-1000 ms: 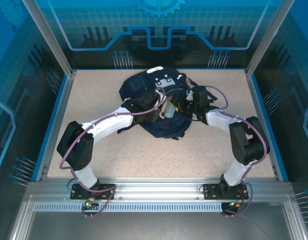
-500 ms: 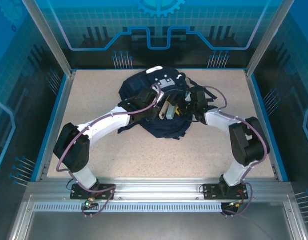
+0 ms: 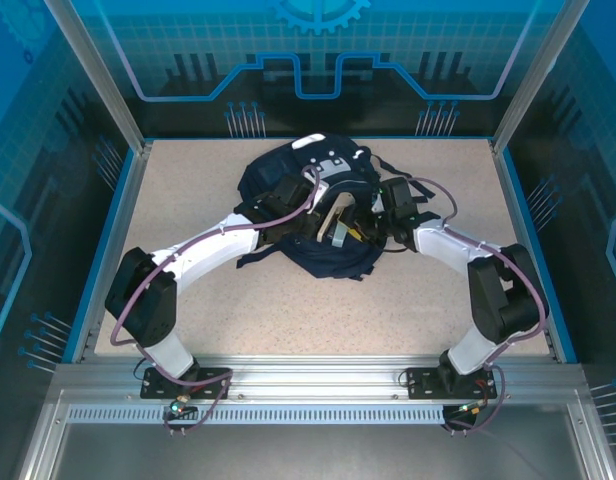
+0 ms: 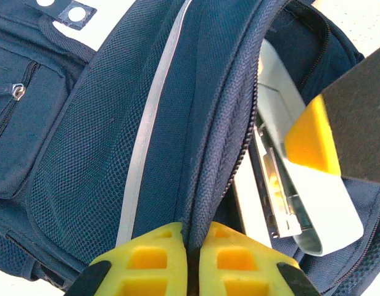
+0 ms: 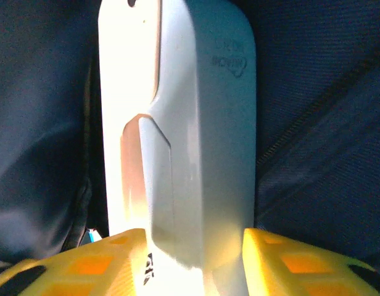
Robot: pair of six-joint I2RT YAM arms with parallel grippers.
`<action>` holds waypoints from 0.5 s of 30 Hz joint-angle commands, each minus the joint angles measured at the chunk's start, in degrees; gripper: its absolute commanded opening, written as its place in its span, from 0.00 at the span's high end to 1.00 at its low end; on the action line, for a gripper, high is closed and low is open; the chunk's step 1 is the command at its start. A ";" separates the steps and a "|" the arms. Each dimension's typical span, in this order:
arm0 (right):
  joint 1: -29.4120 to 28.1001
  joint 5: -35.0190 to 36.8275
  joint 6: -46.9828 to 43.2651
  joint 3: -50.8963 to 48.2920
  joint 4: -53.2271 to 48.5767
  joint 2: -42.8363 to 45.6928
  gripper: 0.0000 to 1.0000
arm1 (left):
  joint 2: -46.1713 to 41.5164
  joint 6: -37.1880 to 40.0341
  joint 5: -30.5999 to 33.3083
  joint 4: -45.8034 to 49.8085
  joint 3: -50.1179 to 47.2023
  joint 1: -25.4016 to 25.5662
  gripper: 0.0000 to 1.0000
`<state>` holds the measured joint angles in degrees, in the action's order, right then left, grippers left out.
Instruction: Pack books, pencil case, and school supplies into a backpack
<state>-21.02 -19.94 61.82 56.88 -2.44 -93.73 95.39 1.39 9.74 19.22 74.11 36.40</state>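
The left gripper (image 4: 189, 262) is pinching the edge of the backpack (image 4: 85, 154) at its opening. Its two yellow plastic fingers (image 4: 147, 259) are squeezing almost shut, with just a thin fold of cloth between them. The backpack is soft navy cloth with a bumpy mesh skin. A thin pale stripe (image 4: 147, 135) is running up it just beyond those fingers. A rough woven band is going round the mouth, and the bag is gaping open to the right of this gripper.

The right gripper (image 5: 193, 256) is holding a stapler (image 5: 196, 123), with one yellow finger pressing on each side. The stapler is smooth, hard and white, long with a rounded far end, and its underside is showing shiny metal in the left wrist view. Dark cloth is lying all around it.

There is one backpack, one stapler and two grippers with two fingers each. The backpack is sitting on the speckled table (image 3: 188, 190), between the two grippers.
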 commanded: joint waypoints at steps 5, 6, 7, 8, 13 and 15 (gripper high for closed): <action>-1.88 -3.69 6.02 0.64 15.85 -4.85 0.64 | -4.51 -3.25 -5.51 -2.10 -0.69 0.31 0.96; -2.14 -3.54 6.94 1.08 17.46 -5.75 0.65 | -4.51 -3.56 -5.85 -2.08 -0.95 0.39 0.96; -2.42 -3.52 7.77 1.73 18.88 -6.63 0.66 | -4.42 -3.74 -5.91 -2.08 -1.17 0.39 0.96; -2.74 -3.33 8.63 2.68 20.18 -7.66 0.67 | -4.34 -4.08 -6.03 -2.17 -1.41 0.41 0.97; -4.04 -0.87 10.76 7.14 23.50 -12.76 0.71 | -4.31 -6.05 -7.72 -3.05 -2.29 0.48 0.97; -3.86 -0.95 10.67 8.24 25.10 -14.16 0.71 | -4.42 -7.18 -8.37 -3.39 -2.38 0.44 0.97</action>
<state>-23.27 -20.16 71.00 62.13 16.10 -105.36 94.21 -2.72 7.70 18.90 71.81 36.03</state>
